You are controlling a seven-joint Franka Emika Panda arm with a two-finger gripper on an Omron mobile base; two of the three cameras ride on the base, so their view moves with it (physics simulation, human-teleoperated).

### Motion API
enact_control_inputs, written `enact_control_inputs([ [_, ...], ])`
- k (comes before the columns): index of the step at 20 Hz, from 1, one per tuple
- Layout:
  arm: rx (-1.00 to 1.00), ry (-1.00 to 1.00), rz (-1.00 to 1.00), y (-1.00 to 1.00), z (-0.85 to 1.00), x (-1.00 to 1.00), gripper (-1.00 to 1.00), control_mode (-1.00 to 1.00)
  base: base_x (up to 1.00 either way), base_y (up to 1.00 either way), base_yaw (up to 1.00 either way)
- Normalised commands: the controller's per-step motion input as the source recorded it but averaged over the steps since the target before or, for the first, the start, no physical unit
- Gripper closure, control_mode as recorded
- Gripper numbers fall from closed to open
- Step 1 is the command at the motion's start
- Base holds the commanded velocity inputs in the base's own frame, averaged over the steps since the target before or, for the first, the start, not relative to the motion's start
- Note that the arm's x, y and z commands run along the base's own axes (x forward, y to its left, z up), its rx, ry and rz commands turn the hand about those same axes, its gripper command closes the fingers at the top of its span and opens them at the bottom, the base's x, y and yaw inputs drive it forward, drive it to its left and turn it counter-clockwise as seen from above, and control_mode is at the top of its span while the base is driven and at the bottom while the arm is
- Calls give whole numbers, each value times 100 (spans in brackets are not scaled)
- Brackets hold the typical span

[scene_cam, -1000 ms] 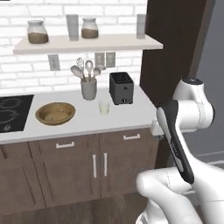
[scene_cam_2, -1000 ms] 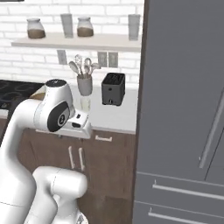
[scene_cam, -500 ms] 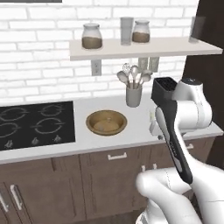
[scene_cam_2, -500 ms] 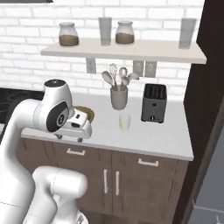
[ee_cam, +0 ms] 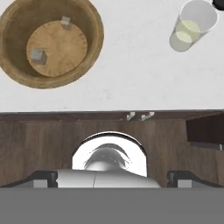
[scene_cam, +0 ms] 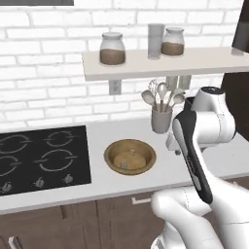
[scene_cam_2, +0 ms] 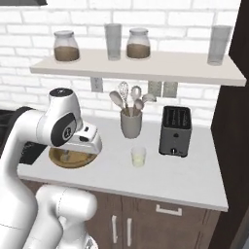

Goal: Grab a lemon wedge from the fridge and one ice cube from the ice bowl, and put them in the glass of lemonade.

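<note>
The ice bowl (ee_cam: 51,43) looks like grained tan wood, the glass of lemonade (ee_cam: 191,24) clear and smooth, the counter (ee_cam: 131,65) matt white.

a white counter (scene_cam_2: 185,182) runs below a white brick wall. on it a grey utensil cup (scene_cam_2: 131,124) holds spoons and a whisk, with a black toaster (scene_cam_2: 175,131) at its 3 o'clock. a black cooktop (scene_cam: 41,158) lies at the far 9 o'clock end. the shelf (scene_cam_2: 146,67) above carries two brown-filled jars (scene_cam_2: 66,46) and grey tumblers (scene_cam_2: 113,41). brown cabinets (scene_cam_2: 160,226) sit beneath.
</note>
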Motion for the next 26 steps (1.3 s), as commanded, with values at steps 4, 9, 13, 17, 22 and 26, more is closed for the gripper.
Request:
enact_control_inputs([
  [4, 0, 0, 0, 0, 0, 0, -100, 100, 61, 0, 0],
  [9, 0, 0, 0, 1, -8, 3, -100, -100, 23, 0, 0],
  [13, 0, 0, 1, 37, -46, 0, -100, -100, 0, 0, 0],
  [17, 0, 0, 7, 65, -51, 0, -100, -100, 0, 0, 0],
  [22, 0, -2, 3, 65, -38, 0, -100, -100, 0, 0, 0],
  [26, 1, -2, -2, 69, -31, 0, -100, -100, 0, 0, 0],
])
